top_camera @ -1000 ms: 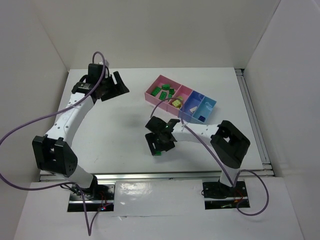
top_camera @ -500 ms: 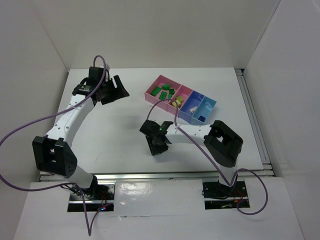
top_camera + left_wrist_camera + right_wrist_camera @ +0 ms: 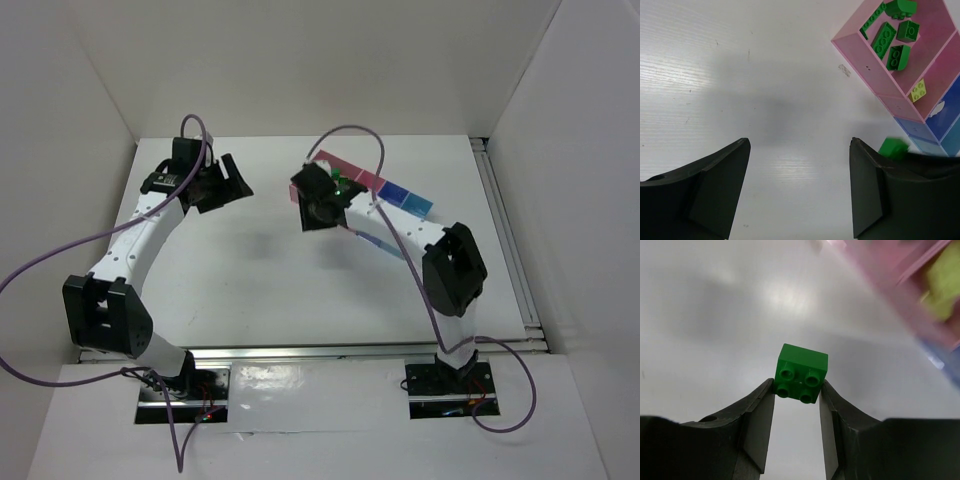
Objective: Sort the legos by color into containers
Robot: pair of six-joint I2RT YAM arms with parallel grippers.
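The table [image 3: 250, 270] is bounded by white walls [image 3: 300, 60] on three sides, with a metal rail [image 3: 507, 240] along its right edge.

Four trays are counted in one row. The large pink tray [image 3: 865, 62] is taken as reference. To its right follow the smaller pink tray [image 3: 942, 72], the blue tray [image 3: 398, 191] and the light blue tray [image 3: 421, 203], wall to wall.

Two grippers are recorded. The left gripper [image 3: 799, 145] is held well to the left of the reference tray, fingers spread wide and nothing between them. White table surface extends between it and the tray's left wall, and on the tray's near side.

The right gripper [image 3: 796, 385] is placed at the tray's left end, fingers closed narrow on one green two-by-two brick [image 3: 802, 365], studs toward the camera, above the table.

Five green bricks [image 3: 883, 40] are counted inside the reference tray. Two yellow bricks are seen in the smaller pink tray.
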